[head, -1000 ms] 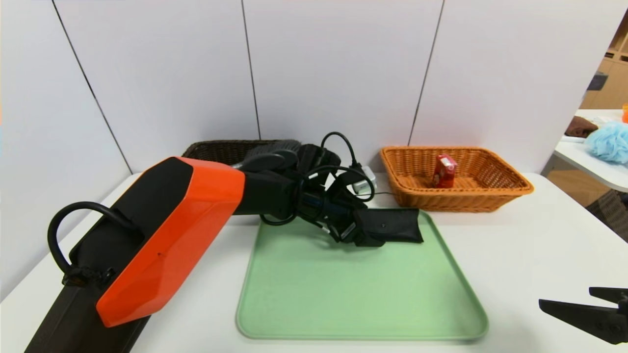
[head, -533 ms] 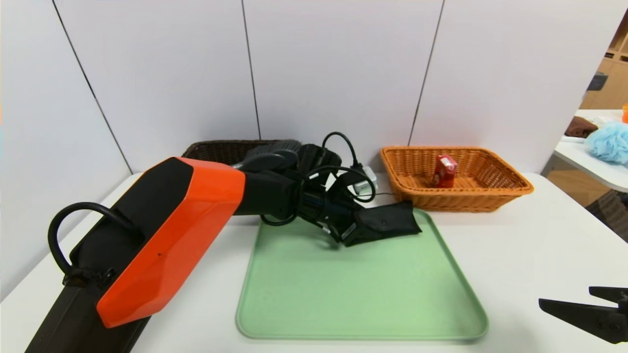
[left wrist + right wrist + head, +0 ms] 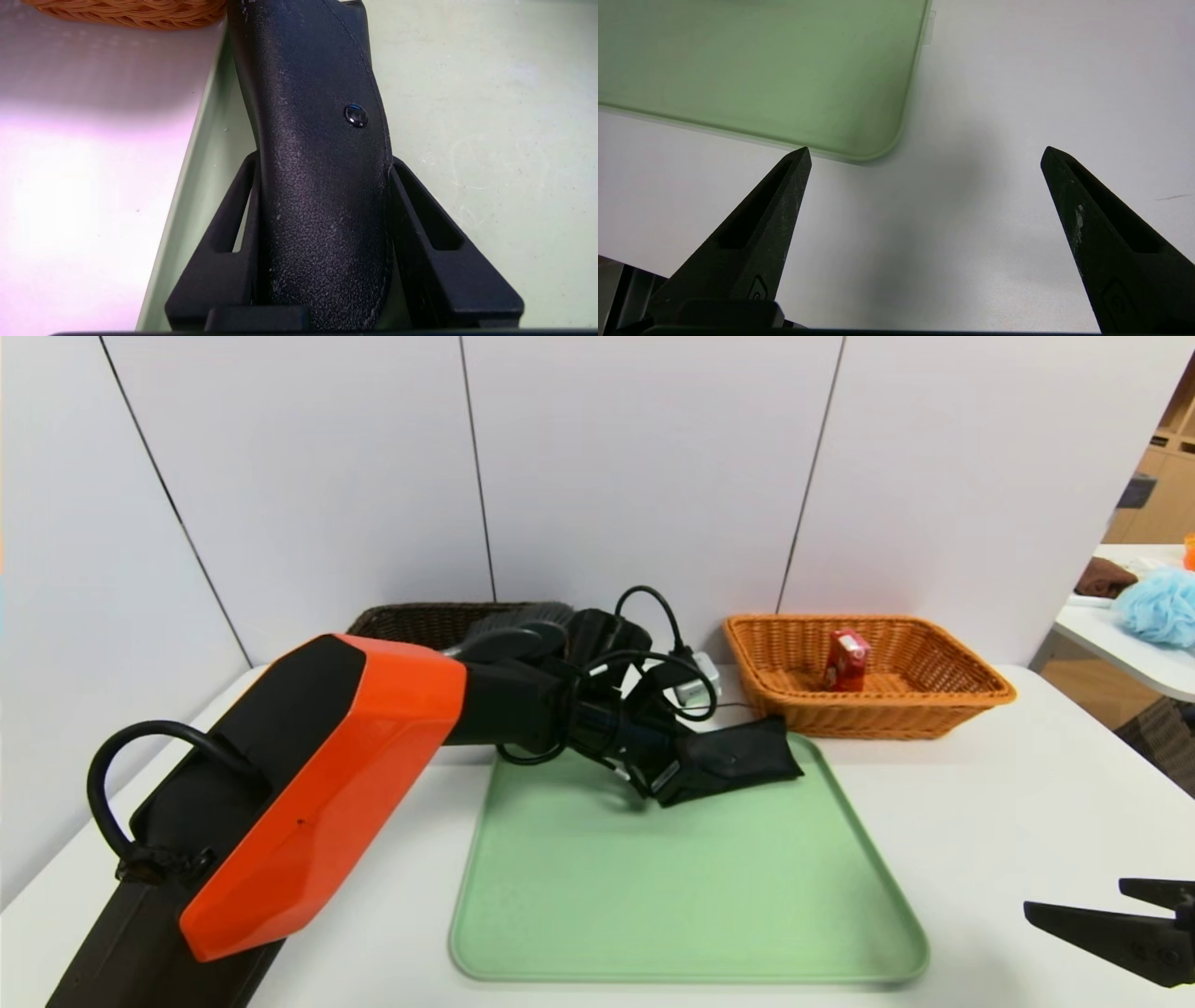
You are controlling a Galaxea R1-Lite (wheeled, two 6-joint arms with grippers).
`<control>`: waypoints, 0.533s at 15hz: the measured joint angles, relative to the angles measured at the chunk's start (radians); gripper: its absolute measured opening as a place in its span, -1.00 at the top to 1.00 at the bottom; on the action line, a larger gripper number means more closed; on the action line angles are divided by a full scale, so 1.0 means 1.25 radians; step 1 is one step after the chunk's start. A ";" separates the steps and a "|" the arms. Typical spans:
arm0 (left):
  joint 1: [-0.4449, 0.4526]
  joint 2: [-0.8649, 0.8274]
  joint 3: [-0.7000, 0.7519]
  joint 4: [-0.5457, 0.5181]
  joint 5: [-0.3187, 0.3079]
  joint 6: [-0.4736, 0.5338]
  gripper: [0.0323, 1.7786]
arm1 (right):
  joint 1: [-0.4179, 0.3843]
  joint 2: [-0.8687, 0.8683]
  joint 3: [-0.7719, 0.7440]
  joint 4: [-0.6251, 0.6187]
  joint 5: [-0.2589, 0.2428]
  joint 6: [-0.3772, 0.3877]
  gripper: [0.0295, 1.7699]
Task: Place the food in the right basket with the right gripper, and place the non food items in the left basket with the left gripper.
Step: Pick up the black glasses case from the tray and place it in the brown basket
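The flat black pouch point(image 3: 742, 756) is at the back of the green tray point(image 3: 691, 896), its near end raised and its far end by the tray's rim. My left gripper point(image 3: 677, 775) is shut on it. In the left wrist view both fingers press the pouch point(image 3: 317, 140) at its sides, around the left gripper point(image 3: 325, 158). The red carton point(image 3: 847, 661) stands inside the orange basket point(image 3: 980, 695). The dark brown basket point(image 3: 411, 616) is behind my left arm, with the brush bristles point(image 3: 523, 613) at its rim. My right gripper point(image 3: 1074, 899) point(image 3: 925, 151) hovers open over the table's front right.
A white block point(image 3: 695, 686) with a black cable is mounted on my left wrist. White wall panels close off the back of the table. A side table with a blue puff point(image 3: 1158, 607) stands at the far right. The tray's corner point(image 3: 878, 140) lies near my right gripper.
My left gripper has closed on the pouch and tipped it up from lying flat on the tray. The right arm has not moved.
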State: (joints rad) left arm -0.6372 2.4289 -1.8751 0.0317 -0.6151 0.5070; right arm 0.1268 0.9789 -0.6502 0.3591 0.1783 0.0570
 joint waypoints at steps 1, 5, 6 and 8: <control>0.001 -0.004 0.002 0.001 0.001 0.001 0.11 | 0.000 0.000 -0.001 0.000 0.000 0.000 -0.92; 0.010 -0.026 0.025 0.003 -0.001 0.004 0.17 | 0.000 0.000 -0.002 -0.001 0.000 0.001 -0.92; 0.014 -0.034 0.033 0.003 -0.001 0.004 0.18 | 0.000 0.000 -0.002 -0.002 0.000 0.001 -0.92; 0.020 -0.049 0.048 0.003 -0.001 0.004 0.23 | 0.001 0.000 -0.002 -0.002 0.000 0.001 -0.92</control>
State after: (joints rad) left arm -0.6128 2.3672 -1.8147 0.0355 -0.6162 0.5123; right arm 0.1283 0.9794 -0.6523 0.3572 0.1785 0.0577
